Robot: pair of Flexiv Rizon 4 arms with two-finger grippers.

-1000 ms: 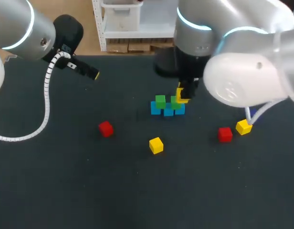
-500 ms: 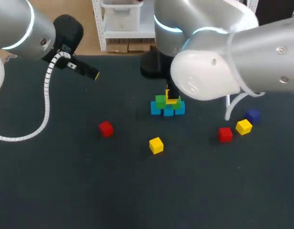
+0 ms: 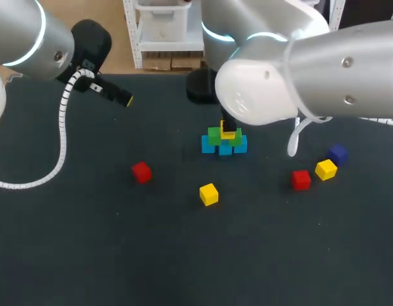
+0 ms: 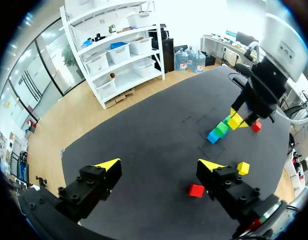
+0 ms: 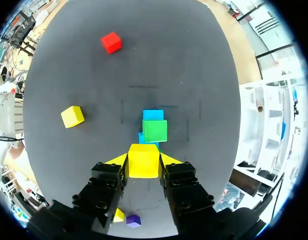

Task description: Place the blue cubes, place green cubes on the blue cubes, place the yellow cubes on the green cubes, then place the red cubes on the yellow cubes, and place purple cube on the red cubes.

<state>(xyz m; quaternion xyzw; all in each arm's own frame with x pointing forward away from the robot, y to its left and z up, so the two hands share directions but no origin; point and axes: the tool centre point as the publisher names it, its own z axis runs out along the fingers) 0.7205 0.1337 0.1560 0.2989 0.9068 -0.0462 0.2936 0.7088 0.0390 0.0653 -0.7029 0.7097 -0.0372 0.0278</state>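
Three blue cubes (image 3: 209,146) form a row mid-table, with two green cubes (image 3: 214,134) on top. My right gripper (image 3: 229,129) is shut on a yellow cube (image 5: 143,160) and holds it just above the green pair, close to the near green cube (image 5: 155,130). Loose on the table are a yellow cube (image 3: 208,194), another yellow cube (image 3: 325,169), a red cube (image 3: 141,172), a second red cube (image 3: 301,180) and the purple cube (image 3: 337,153). My left gripper (image 4: 159,167) hangs open and empty at the far left, high above the table.
The dark table mat (image 3: 120,255) stretches wide in front of the stack. My right arm's bulky elbow (image 3: 279,83) hangs over the table's far right and hides part of it. A white coiled cable (image 3: 62,127) trails from the left arm.
My right arm swung left with the yellow cube, from over the right green cube to above the middle of the stack. The purple cube came into view. The left arm stayed still.
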